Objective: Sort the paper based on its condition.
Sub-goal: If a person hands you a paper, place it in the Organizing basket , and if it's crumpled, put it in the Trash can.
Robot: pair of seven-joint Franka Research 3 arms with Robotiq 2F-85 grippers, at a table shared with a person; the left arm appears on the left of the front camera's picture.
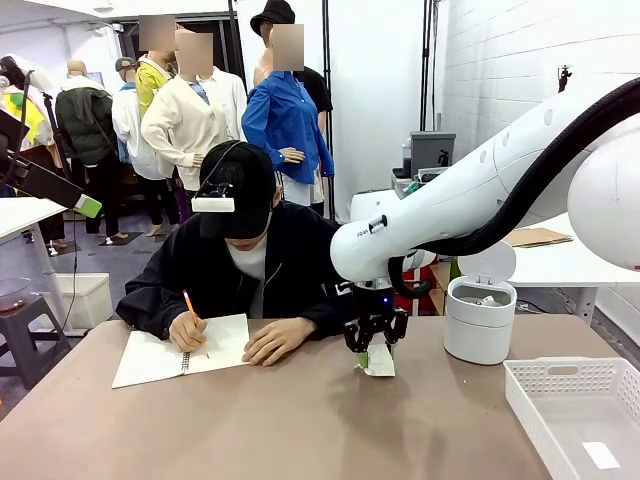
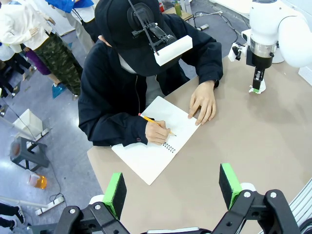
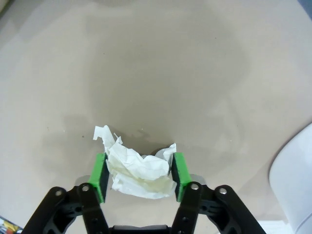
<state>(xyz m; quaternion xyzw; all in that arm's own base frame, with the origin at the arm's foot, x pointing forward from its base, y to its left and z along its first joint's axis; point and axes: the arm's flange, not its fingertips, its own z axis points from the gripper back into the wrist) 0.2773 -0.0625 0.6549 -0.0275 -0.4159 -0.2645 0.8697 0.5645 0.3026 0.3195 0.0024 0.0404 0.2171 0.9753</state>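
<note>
One each — paper wad (image 3: 139, 178), notebook (image 1: 165, 358), pencil (image 1: 189, 305), bin (image 1: 478, 332), basket (image 1: 570, 377); two robot hands — left hand (image 2: 173, 183), right hand (image 1: 375, 350).

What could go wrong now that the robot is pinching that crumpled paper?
The crumpled paper is soft, with a loose flap poking past the jaws, so it might slip or tear on lifting. The person's hand lies close by; a sideways swing could brush it. The open bin stands near enough to be bumped.
</note>
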